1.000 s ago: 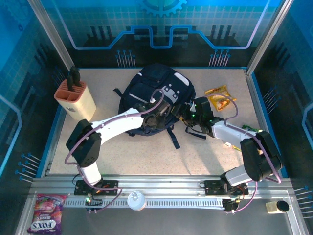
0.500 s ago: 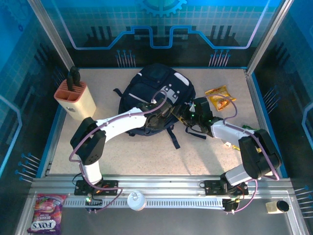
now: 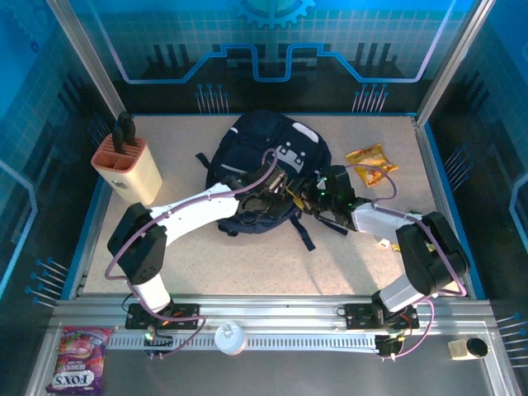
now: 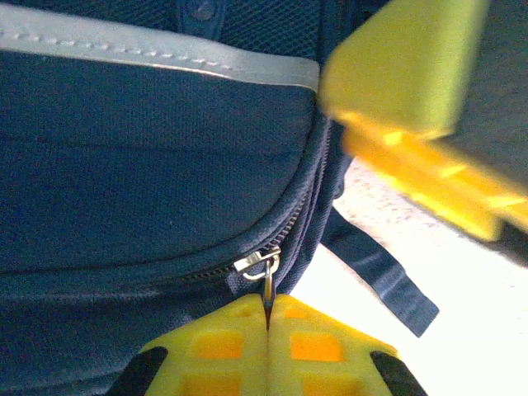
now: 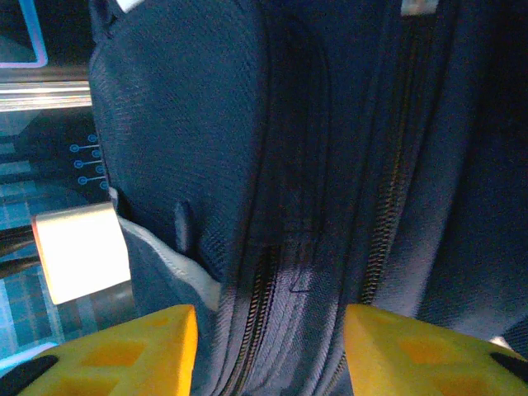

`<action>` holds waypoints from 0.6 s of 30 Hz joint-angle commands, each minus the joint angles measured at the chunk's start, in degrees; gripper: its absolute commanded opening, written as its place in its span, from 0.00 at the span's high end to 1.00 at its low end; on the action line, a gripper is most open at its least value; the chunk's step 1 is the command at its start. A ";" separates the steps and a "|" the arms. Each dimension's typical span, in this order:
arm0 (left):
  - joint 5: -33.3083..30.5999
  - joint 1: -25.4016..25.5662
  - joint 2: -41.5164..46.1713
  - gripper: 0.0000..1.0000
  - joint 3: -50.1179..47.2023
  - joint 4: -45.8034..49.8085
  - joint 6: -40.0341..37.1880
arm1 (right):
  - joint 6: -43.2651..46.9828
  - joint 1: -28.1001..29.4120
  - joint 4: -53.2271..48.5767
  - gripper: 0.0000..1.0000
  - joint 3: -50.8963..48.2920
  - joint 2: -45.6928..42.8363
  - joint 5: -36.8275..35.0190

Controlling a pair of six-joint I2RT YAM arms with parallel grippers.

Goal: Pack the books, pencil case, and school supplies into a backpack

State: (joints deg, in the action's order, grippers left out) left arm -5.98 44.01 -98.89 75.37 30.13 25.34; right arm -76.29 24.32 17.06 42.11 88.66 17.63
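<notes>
The dark navy backpack [image 3: 256,148] lies at the table's middle back, its zips closed where they show. My left gripper [image 3: 280,191] is at its near right edge, shut on the metal zipper pull [image 4: 262,266]; in the left wrist view the yellow fingertips [image 4: 268,301] pinch the tab. My right gripper [image 3: 318,191] faces it from the right, open, its jaws [image 5: 271,330] standing either side of a fold of backpack [image 5: 206,124] fabric with a zip line. One of its yellow fingers [image 4: 404,74] looms in the left wrist view. Books, pencil case and school supplies are hidden.
A peach knife block [image 3: 128,169] stands at the left. A yellow-orange snack bag [image 3: 370,162] lies at the back right. A dark backpack strap [image 3: 305,231] trails toward the near side. A candy bag [image 3: 78,371] lies off the table at the near left.
My left gripper has shut on the zipper pull. The right jaws have narrowed around the fabric. The backpack has shifted slightly and both arms have drawn closer together.
</notes>
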 commanded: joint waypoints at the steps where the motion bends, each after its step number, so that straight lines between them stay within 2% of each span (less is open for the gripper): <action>1: 4.26 0.35 1.69 1.00 -0.83 -3.41 -1.04 | -3.23 1.13 1.15 0.51 2.07 2.13 1.15; 5: 3.26 0.29 1.34 1.00 -0.85 -2.46 -1.38 | -2.93 1.52 1.16 0.60 3.61 3.96 1.57; 12: -1.97 -0.66 1.37 1.00 -1.31 0.95 -3.32 | 1.57 0.59 -5.35 0.84 4.62 2.49 -2.12; 18: -2.11 -5.41 3.27 1.00 -5.29 2.06 -4.41 | 6.04 -1.25 -10.88 0.89 5.17 0.66 -5.64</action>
State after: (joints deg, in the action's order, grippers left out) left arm -5.87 41.93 -98.41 72.40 29.89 22.70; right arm -74.26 24.95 12.32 46.17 91.39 16.53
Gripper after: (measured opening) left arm 0.063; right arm 0.125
